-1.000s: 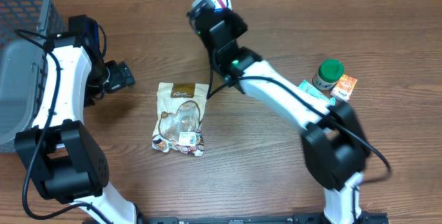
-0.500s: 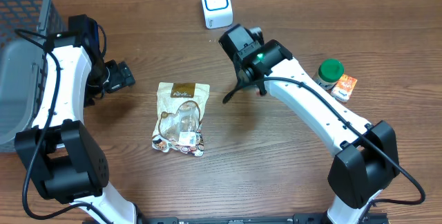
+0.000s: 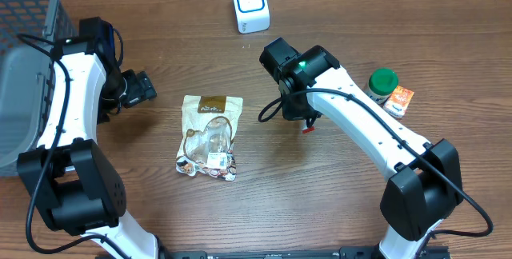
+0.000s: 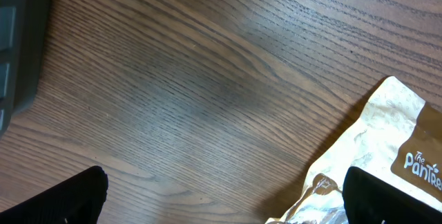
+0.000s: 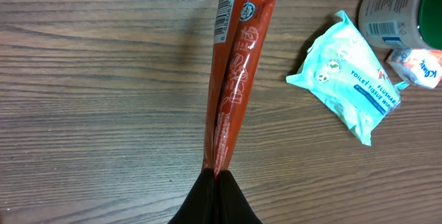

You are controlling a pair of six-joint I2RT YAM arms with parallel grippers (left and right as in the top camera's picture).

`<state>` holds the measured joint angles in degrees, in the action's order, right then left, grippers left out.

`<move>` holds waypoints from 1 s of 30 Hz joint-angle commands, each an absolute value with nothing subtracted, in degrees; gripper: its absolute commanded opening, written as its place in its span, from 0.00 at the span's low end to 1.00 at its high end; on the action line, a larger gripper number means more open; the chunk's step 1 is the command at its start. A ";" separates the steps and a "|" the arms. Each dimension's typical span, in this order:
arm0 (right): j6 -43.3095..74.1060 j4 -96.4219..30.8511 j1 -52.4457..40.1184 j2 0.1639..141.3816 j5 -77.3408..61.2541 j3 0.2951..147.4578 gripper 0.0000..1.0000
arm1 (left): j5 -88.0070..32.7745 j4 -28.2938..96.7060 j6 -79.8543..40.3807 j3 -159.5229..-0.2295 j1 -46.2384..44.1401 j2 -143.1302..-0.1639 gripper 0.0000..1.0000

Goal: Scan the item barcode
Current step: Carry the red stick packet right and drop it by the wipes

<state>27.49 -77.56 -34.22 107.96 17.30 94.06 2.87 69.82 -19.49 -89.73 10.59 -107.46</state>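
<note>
My right gripper (image 5: 215, 177) is shut on the bottom end of a long red sachet (image 5: 238, 72). The sachet stands edge-on away from the fingers, with a barcode strip near its far end. From overhead, the right gripper (image 3: 298, 109) hovers over the middle of the table, and only a red tip of the sachet (image 3: 308, 129) shows below it. The white scanner (image 3: 250, 4) stands at the back edge, well apart from the sachet. At the left my left gripper (image 3: 141, 89) is open over bare wood, its dark fingertips (image 4: 69, 198) wide apart.
A tan snack bag (image 3: 210, 135) lies left of centre, its corner (image 4: 387, 148) reaching the left gripper's right finger. A grey basket (image 3: 24, 67) sits far left. At the right are a green-lidded jar (image 3: 382, 83), an orange packet (image 3: 400, 99) and a teal tissue pack (image 5: 349, 99).
The right arm has swung from the scanner at the back edge down toward the middle of the table, carrying the red sachet. The left arm has not moved.
</note>
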 commanded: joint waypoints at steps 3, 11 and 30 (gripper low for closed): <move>28.75 -77.54 -33.98 107.81 19.88 93.51 0.04 | 3.38 69.78 -19.27 -90.48 10.37 -106.39 1.00; 28.73 -75.75 -32.21 107.81 25.50 88.12 0.04 | 3.38 69.78 -19.27 -90.48 10.37 -106.39 1.00; 28.49 -60.03 -21.50 107.81 20.23 76.12 0.72 | 3.38 69.80 -19.27 -90.48 10.37 -106.39 1.00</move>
